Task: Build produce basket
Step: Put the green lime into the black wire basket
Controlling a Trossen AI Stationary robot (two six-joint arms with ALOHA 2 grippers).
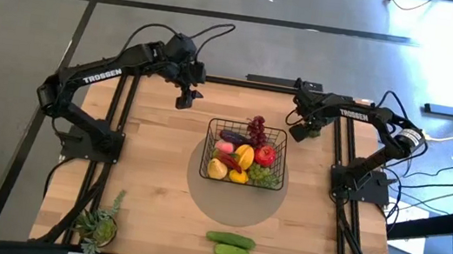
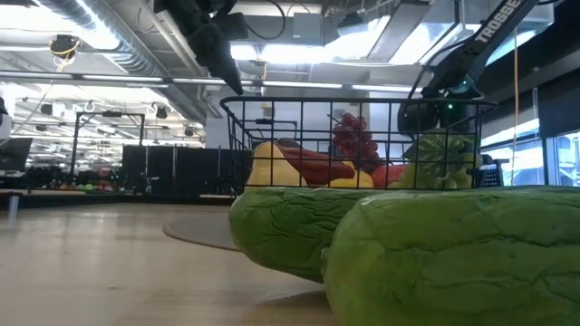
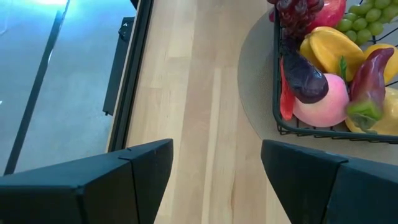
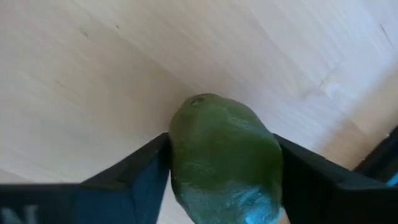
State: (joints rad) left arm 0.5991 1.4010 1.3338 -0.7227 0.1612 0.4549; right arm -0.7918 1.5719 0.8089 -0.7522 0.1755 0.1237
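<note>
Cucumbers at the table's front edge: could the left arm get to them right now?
Probably yes, though it's a long stretch: the left gripper hangs open and empty behind the basket, and bare tabletop beside it leads to the cucumbers.

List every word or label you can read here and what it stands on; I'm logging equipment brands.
"TROSSEN": white letters on the left arm, high view.
"TROSSEN": white letters on the right arm, high view; the low view shows it cut off.
A white mark on the right claw, at the right wrist view's corner: cut off, unreadable.
Nothing else carries text.
</note>
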